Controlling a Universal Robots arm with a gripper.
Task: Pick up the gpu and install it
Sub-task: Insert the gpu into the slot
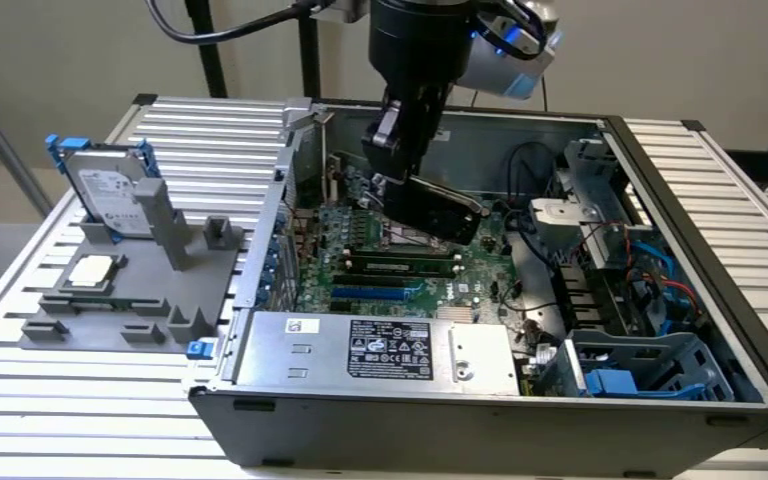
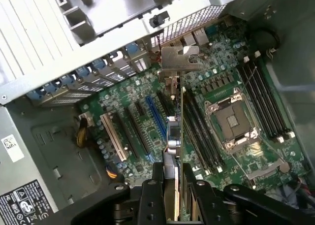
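My gripper (image 2: 172,178) is clamped on the gpu (image 2: 173,134); I judge it light, stiff, fragile, best held by bare edges.

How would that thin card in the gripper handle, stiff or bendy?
The gpu is probably stiff: clamped edge-on in the gripper, it runs straight without sagging. Likely light, being so thin. Probably fragile: its thin metal bracket could bend if knocked.

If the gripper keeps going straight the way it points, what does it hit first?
Likely the motherboard, through the gpu that the gripper holds, near the blue slot; depth is unclear.
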